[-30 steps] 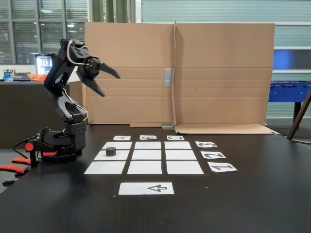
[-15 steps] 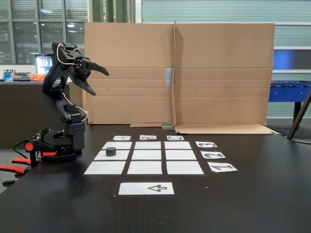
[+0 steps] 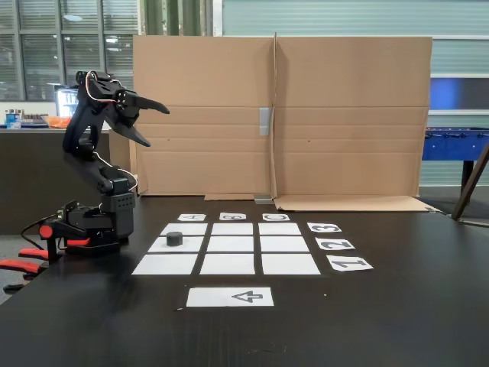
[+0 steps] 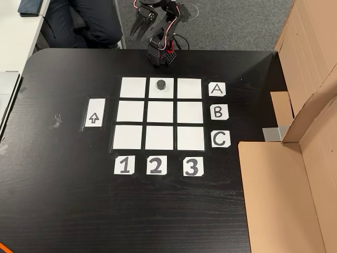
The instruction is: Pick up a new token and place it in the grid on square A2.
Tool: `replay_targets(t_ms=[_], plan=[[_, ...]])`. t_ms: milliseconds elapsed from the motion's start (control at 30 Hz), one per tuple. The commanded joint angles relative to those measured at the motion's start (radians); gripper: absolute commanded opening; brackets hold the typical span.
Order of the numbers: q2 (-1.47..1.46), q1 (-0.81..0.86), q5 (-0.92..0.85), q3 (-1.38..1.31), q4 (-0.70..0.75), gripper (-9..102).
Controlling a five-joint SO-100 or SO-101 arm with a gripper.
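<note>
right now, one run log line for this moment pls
token: resting on square A2 | gripper: open, empty, raised near arm base | rest of grid: bare

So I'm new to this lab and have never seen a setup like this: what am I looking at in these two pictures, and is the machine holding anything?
It is a small black robot arm bolted at the edge of a dark table. One picture is taken from the side at table height, the other looks down from above. At the arm's end is a two-finger gripper, raised in the air, open, and holding nothing. On the table lies a grid of nine white paper squares, with labels A, B, C along one side and 1, 2, 3 along another. A small black token sits on the square in row A, column 2. Beside the grid is a separate sheet printed with an arrow. Cardboard walls stand behind.
</note>
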Motion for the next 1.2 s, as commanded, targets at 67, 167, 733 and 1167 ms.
replay_targets(t_ms=[67,167,733,1167], plan=[[0.011,-0.13,0.028,0.006,0.0,36],[0.009,-0.222,0.038,0.006,-0.002,36],[0.123,-0.495,0.081,0.029,-0.003,36],[0.193,-0.476,0.08,0.034,-0.002,36]])
